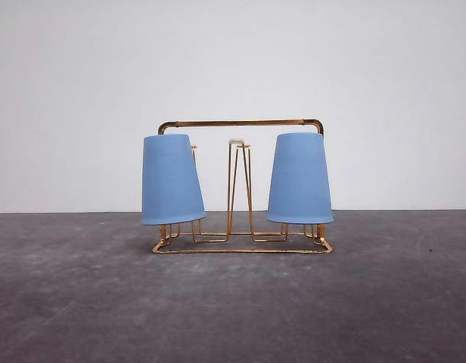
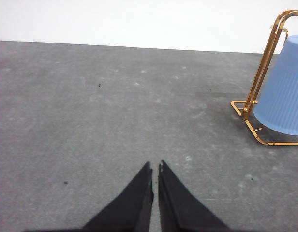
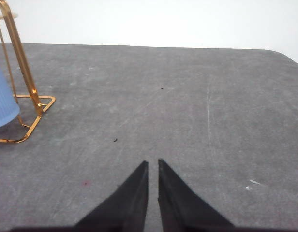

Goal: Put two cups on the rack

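Both cups, left (image 1: 171, 179) and right (image 1: 299, 178), sit upturned on the rack (image 1: 240, 122); left hand (image 2: 155, 170) and right hand (image 3: 153, 166) rest closed, empty, well apart from it on either side.

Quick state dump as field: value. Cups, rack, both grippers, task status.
left cup: upside down on a prong at the rack's left end, tilted a little
right cup: upside down on a prong at the rack's right end, near upright
rack: gold wire, standing on the grey table, centre prongs bare
left gripper: fingers together, holding nothing, over bare table, apart from the rack
right gripper: fingers together, holding nothing, over bare table, apart from the rack
task status: both cups on the rack, looks done
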Controlling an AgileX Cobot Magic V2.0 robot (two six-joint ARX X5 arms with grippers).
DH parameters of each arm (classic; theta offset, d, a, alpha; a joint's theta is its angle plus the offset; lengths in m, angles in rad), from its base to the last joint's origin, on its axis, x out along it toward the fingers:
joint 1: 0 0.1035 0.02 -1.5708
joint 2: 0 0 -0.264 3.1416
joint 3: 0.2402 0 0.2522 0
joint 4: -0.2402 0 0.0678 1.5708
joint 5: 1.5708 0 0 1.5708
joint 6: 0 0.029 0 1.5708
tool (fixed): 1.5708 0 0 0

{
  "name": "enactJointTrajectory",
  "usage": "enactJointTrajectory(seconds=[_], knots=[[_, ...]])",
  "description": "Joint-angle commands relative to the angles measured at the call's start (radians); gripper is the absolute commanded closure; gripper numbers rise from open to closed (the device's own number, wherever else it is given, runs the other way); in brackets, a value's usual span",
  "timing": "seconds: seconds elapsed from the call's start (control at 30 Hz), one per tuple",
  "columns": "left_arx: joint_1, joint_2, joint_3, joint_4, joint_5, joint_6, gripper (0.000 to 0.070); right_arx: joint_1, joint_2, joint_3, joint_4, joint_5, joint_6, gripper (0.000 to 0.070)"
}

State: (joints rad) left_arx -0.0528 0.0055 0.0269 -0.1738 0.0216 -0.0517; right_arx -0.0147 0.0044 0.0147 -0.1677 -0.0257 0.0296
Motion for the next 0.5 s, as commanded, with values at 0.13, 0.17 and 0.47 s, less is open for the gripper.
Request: enactJointTrajectory(seconds=[0.13, 0.17, 0.47], knots=[[0.0, -0.001, -0.014, 0.015, -0.003, 0.009, 0.07, -0.001, -0.001, -0.003, 0.01, 0.001, -0.005, 0.0664], [0.0, -0.001, -0.014, 0.015, -0.003, 0.009, 0.07, -0.001, -0.001, -0.003, 0.01, 0.001, -0.005, 0.0664], [0.0, -0.001, -0.014, 0.015, -0.003, 0.009, 0.07, -0.001, -0.001, -0.003, 0.01, 0.001, -0.005, 0.0664]])
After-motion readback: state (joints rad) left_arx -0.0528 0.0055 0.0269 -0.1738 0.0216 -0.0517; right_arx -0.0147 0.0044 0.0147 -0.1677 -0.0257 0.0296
